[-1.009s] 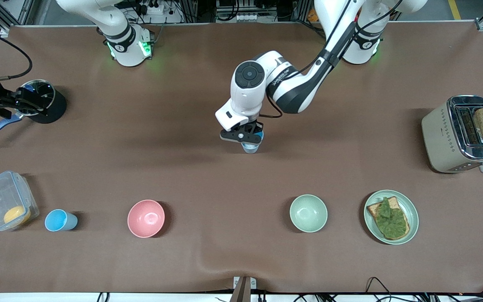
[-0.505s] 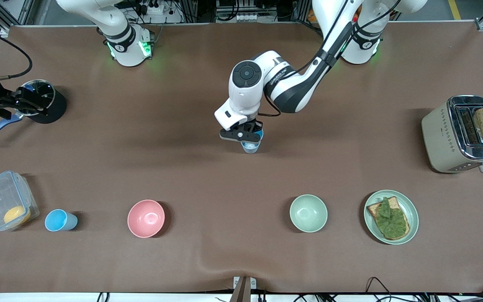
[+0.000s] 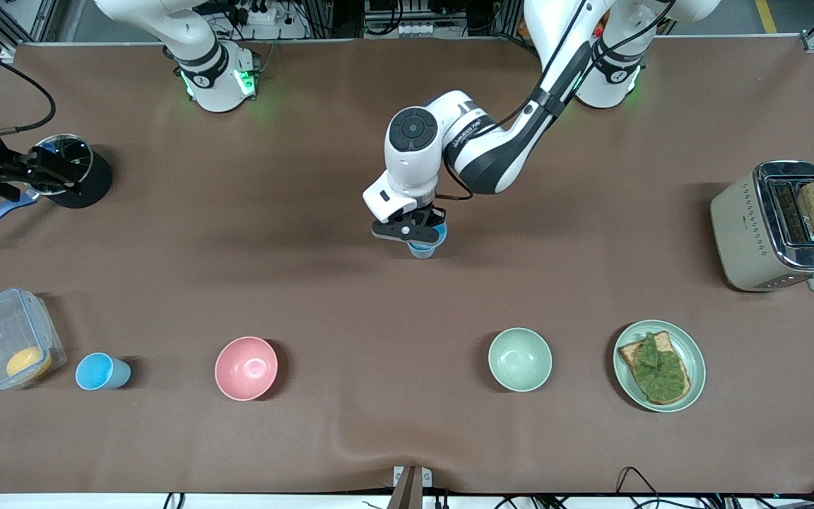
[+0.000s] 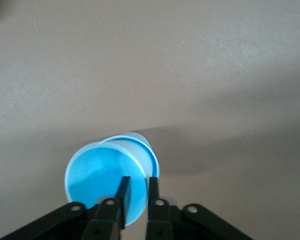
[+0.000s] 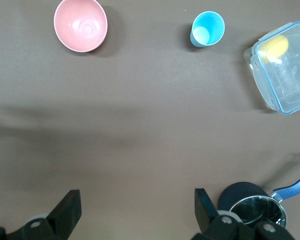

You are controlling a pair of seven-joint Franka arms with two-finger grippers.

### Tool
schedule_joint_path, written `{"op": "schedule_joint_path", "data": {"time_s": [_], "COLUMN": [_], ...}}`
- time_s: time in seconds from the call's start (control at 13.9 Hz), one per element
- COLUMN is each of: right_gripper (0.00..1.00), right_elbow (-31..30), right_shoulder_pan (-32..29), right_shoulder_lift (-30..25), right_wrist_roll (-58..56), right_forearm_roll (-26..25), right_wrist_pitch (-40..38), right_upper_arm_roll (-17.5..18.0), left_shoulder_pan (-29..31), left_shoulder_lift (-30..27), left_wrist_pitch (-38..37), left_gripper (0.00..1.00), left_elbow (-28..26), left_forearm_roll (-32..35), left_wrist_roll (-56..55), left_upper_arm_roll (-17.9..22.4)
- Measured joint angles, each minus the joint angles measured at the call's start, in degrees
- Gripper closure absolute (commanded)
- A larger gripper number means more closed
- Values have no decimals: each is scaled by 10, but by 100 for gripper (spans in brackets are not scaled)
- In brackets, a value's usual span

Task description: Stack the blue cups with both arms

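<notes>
- Blue cups: three. Two (image 3: 423, 244) mid-table, one stacked in the other; the third (image 3: 101, 371) near the table's front edge, toward the right arm's end.
- Between them: pink bowl (image 3: 246, 367). Beside the edge cup: clear container (image 3: 10, 347).
- Left gripper (image 3: 415, 230): narrow, fingers (image 4: 121, 197) straddling the upper mid-table cup's rim.
- Right gripper (image 5: 135, 212): spread wide, holding nothing, waiting over the pot (image 3: 71, 170).

A brown-covered table (image 3: 350, 311) carries two stacked blue cups (image 3: 422, 247) at its middle. Along the edge nearest the front camera stand a clear container (image 3: 10, 338), a third blue cup (image 3: 101, 371), a pink bowl (image 3: 246, 367), a green bowl (image 3: 519, 359) and a plate (image 3: 692, 350) of toast. A toaster (image 3: 767, 230) sits toward the left arm's end, a dark pot (image 3: 75, 177) toward the right arm's end.
</notes>
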Motion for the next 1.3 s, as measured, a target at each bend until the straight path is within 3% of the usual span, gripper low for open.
{"op": "schedule_joint_path", "data": {"time_s": [0.07, 0.14, 0.22, 0.36, 0.72, 1.08, 1.3], "right_gripper": [0, 0, 0, 0, 0, 0, 0], "right_elbow": [0, 0, 0, 0, 0, 1, 2], "right_shoulder_pan": [0, 0, 0, 0, 0, 0, 0], "right_shoulder_lift": [0, 0, 0, 0, 0, 0, 0], "right_wrist_roll": [0, 0, 0, 0, 0, 0, 0], "right_forearm_roll": [0, 0, 0, 0, 0, -1, -1], "right_wrist_pitch": [0, 0, 0, 0, 1, 26, 35], "right_upper_arm_roll": [0, 0, 0, 0, -3, -3, -2], "left_shoulder_pan": [0, 0, 0, 1, 39, 169, 257], "left_shoulder_lift": [0, 0, -1, -7, -71, -228, -330], "left_wrist_pitch": [1, 3, 4, 5, 3, -18, -110], "left_gripper": [36, 26, 10, 0, 0, 0, 0], "left_elbow": [1, 3, 5, 10, -14, -135, -182], "left_forearm_roll": [0, 0, 0, 0, 1, 1, -7], "left_wrist_roll": [0, 0, 0, 0, 0, 71, 174], "left_upper_arm_roll": [1, 3, 7, 17, 31, 29, 19]}}
